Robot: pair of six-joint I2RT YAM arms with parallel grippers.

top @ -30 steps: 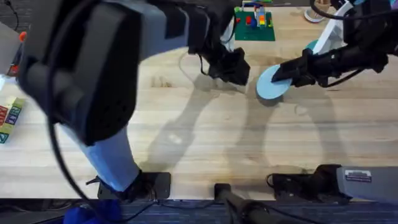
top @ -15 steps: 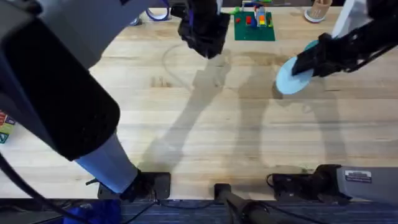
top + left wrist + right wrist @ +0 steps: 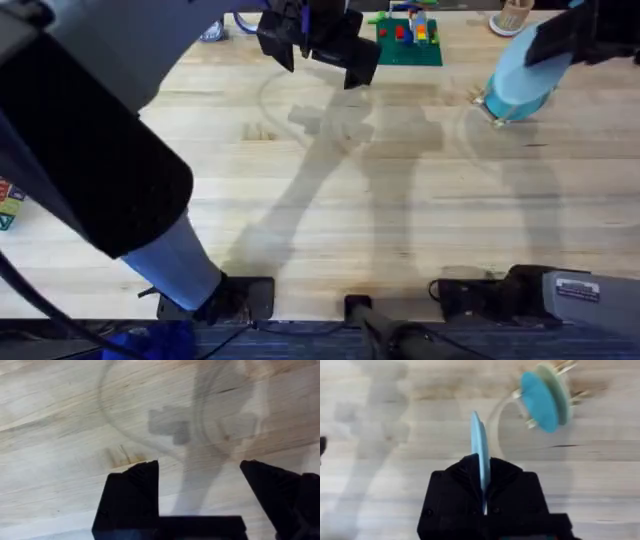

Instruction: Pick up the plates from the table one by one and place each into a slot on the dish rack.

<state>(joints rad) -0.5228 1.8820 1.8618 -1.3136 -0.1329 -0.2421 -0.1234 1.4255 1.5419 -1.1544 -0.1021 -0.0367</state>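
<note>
My right gripper (image 3: 482,476) is shut on the rim of the light blue plate (image 3: 480,445), holding it upright on its edge above the table (image 3: 395,490). Overhead, this plate (image 3: 520,80) hangs at the far right, covering most of the dish rack (image 3: 481,101). The right wrist view shows the dish rack (image 3: 570,370) a little beyond the held plate, with a darker teal plate (image 3: 539,397) and a pale cream plate (image 3: 559,389) standing in its slots. My left gripper (image 3: 318,55) (image 3: 200,467) hovers open over bare wood at the far centre.
A green building-block baseplate (image 3: 408,45) with coloured bricks lies at the far edge, just right of the left gripper. A light cup (image 3: 512,15) stands at the far right. Letter blocks (image 3: 10,195) sit at the left edge.
The right gripper has carried the light blue plate right and farther back, turning it upright beside the rack. The left gripper has drawn back toward the far edge and opened.
</note>
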